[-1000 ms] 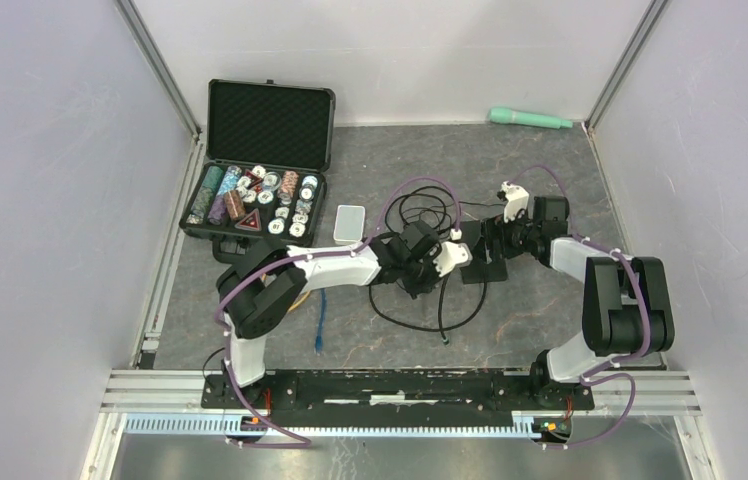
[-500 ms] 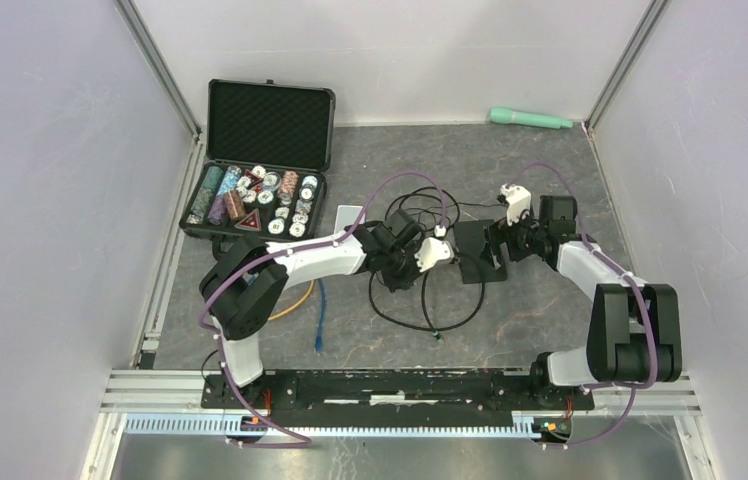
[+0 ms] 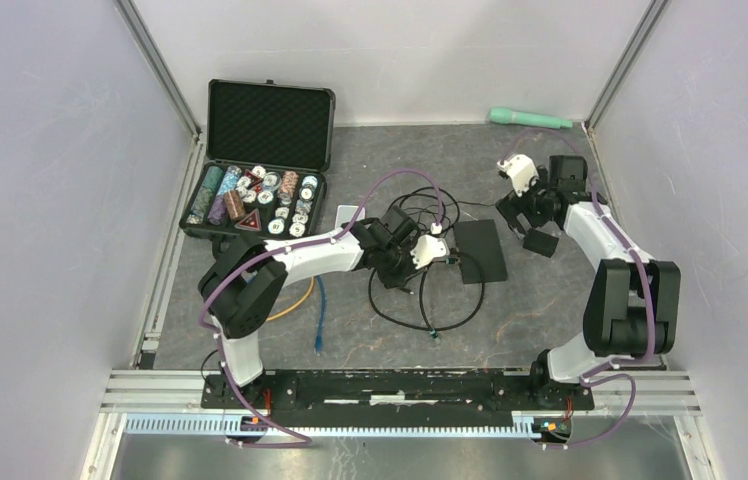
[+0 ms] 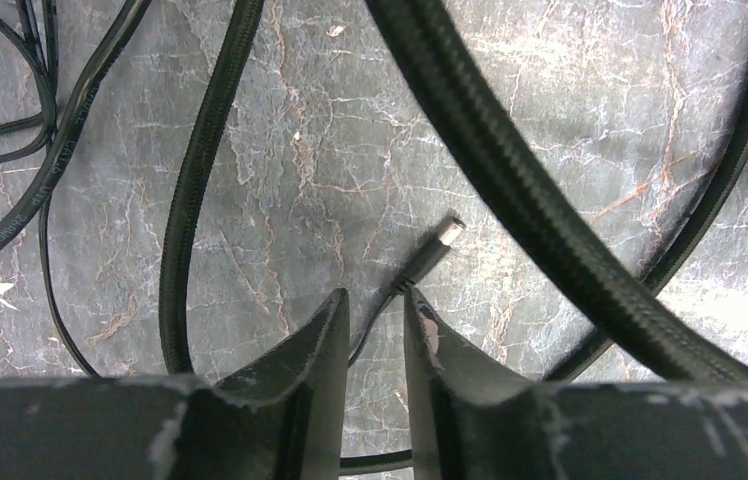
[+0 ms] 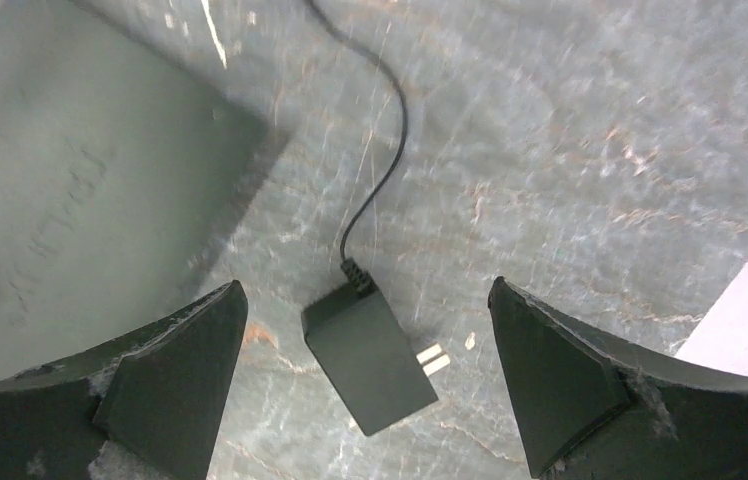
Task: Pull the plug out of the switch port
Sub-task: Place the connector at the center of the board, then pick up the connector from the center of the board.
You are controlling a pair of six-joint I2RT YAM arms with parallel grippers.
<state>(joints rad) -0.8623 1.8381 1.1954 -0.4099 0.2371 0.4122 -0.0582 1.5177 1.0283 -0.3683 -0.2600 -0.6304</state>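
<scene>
White-and-black arms trailing purple cables, scuffed black fingers.

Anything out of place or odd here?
Nothing spilled or broken. The barrel plug lies loose on the table, clear of the switch, its thin lead running between the slightly parted fingers of the left gripper. The power adapter lies unplugged below the open right gripper, and black cables sprawl in a tangle.

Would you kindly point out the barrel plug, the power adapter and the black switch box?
barrel plug (image 4: 450, 233): left wrist view, on its metal tip.
power adapter (image 5: 368, 362): right wrist view, on its top face.
black switch box (image 3: 480, 250): top external view, on its lid.
</scene>
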